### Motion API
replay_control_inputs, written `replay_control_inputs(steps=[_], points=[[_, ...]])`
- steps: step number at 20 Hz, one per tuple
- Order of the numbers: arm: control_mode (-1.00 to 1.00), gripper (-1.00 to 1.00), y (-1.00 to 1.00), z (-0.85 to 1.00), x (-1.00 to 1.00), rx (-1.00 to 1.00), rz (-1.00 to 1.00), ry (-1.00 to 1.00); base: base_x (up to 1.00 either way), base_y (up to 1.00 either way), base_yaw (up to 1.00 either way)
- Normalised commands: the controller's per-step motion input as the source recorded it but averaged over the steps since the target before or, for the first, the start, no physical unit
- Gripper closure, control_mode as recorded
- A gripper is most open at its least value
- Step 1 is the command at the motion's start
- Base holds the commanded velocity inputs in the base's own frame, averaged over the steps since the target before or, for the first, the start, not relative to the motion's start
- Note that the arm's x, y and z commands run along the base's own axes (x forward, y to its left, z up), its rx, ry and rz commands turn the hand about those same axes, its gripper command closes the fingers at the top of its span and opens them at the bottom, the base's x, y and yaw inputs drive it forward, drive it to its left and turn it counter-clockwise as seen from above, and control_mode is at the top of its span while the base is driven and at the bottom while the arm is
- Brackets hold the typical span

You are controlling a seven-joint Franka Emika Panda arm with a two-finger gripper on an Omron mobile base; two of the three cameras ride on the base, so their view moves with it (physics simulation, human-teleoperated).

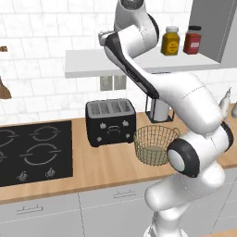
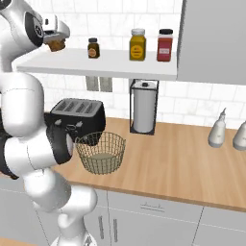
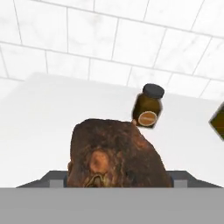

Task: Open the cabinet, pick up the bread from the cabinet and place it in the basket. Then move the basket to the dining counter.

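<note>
One step looks done, since the gripper (image 2: pixel 56 42) is clamped on the bread (image 3: pixel 116 154) up at the white shelf (image 2: pixel 110 65) near the brown jar (image 3: pixel 148 106), leaving the drop into the empty wire basket (image 2: pixel 101 152) and the carry to the dining counter.

The white shelf (image 2: pixel 101 62) lies bare around the dark-brown blocky bread (image 3: pixel 116 155), apart from a small brown jar with a black lid (image 3: pixel 148 109) just beyond it. Farther right stand a yellow jar (image 2: pixel 137 44) and a red jar (image 2: pixel 164 45). Below, the round tan wire-mesh basket (image 2: pixel 101 152) sits open-topped on the wooden table (image 2: pixel 178 163), a black toaster (image 2: pixel 78 116) touching its left side and a paper towel holder (image 2: pixel 143 106) behind.
</note>
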Motion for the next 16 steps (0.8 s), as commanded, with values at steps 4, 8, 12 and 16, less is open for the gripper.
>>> replay_control_inputs(steps=[4,8,12,16], points=[[-1.00,1.00,-0.77,-0.39,-1.00,0.00,0.00,0.03,0.00,0.00,0.00],[-1.00,1.00,-0.69,-0.53,-1.00,0.00,0.00,0.15,0.00,0.00,0.00],[-1.00,1.00,-0.48,-0.79,-0.99,-0.01,0.00,0.22,0.00,0.00,0.00],[-1.00,1.00,-0.39,-0.89,-0.63,-0.03,0.00,0.22,0.00,0.00,0.00]])
